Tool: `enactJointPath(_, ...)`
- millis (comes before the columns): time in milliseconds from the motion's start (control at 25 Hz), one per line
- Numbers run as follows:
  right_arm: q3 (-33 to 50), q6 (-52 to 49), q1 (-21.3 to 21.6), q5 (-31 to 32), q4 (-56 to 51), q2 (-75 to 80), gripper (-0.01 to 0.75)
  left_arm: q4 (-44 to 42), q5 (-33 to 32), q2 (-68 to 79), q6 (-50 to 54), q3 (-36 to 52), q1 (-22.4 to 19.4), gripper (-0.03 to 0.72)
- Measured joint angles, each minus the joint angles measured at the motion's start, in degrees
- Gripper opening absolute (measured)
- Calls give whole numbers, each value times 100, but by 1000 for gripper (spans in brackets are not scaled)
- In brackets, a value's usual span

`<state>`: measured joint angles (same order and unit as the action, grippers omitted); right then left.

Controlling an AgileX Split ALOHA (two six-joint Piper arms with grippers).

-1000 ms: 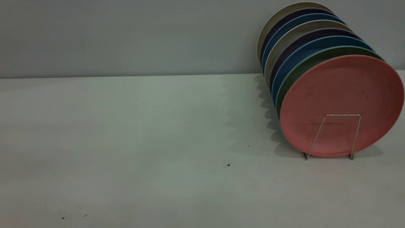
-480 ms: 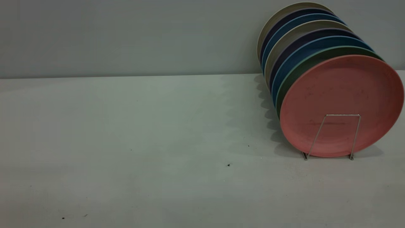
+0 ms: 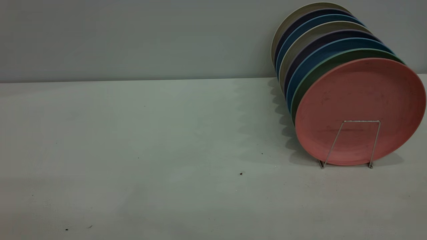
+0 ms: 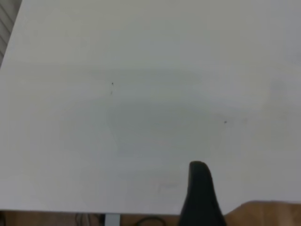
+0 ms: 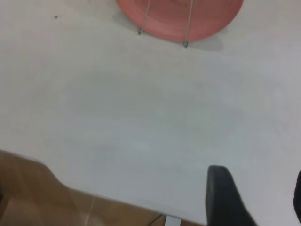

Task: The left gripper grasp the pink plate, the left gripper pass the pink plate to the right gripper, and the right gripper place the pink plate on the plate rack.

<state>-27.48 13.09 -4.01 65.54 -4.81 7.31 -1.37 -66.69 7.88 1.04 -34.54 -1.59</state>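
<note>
We see neither arm in the exterior view. In the left wrist view one black finger [image 4: 201, 193] of the left pincer [image 4: 221, 197] shows over the near edge of the white bench [image 4: 141, 117]; the second finger is out of frame, so we cannot tell whether it is spread or pressed together. In the right wrist view the right pincer [image 5: 261, 197] hangs above bare bench, one finger [image 5: 225, 195] plain and a sliver of the other at the frame edge, a wide gap between them: spread, pinching nothing.

The pink plate [image 3: 360, 110] stands on edge at the far right of the bench, nearest plate in the plate rack [image 3: 350, 143], one wire loop of the rack crossing its lower front face. Behind it we count seven more plates, eight in all: a green plate [image 3: 312, 75] touching just behind the pink, then blue, dark purple, beige, blue, dark purple, beige. A few dark specks [image 3: 241, 173] lie on the bench left of the rack.
</note>
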Motion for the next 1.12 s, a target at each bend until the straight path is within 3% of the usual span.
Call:
enactJointPath(240, 0, -78, 0, -1, 0, 0, 377, 0, 138, 0, -204, 666, 0, 568)
enactJointPath(1120, 19, -111, -6, -6, 0, -6, 377, 0, 197, -85, -150, 671, 0, 568)
